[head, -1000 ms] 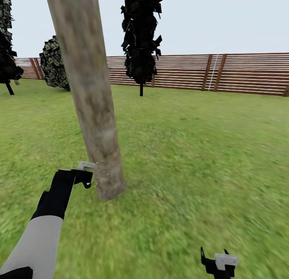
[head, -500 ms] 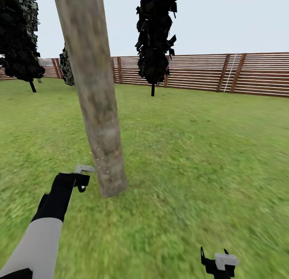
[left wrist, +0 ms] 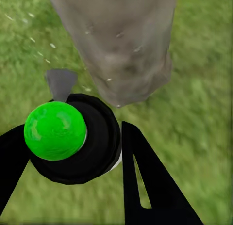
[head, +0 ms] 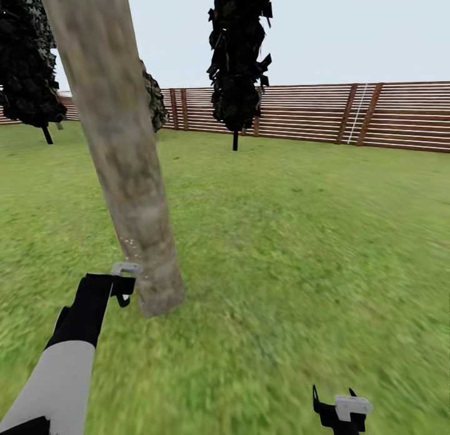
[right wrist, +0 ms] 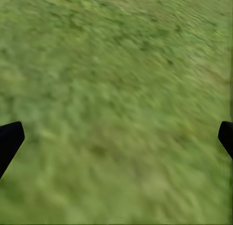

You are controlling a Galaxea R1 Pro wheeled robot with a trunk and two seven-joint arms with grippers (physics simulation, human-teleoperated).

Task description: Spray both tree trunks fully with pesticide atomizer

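Head view, from left to right: the left claw is seen low beside the base of the trunk, and the atomizer is held in it, with the claw's pale bracket showing just beside the bark. In the left wrist view, the atomizer is clamped between the two dark fingers, a green dot is lit on its top, and its nozzle is pointed at the trunk. Small pale droplets are seen on the bark and in the air, so spraying is judged to be under way. How much of this trunk is covered cannot be told. A second tree is not clearly identified. At the right, the right claw is held wide open over grass, with nothing in it.
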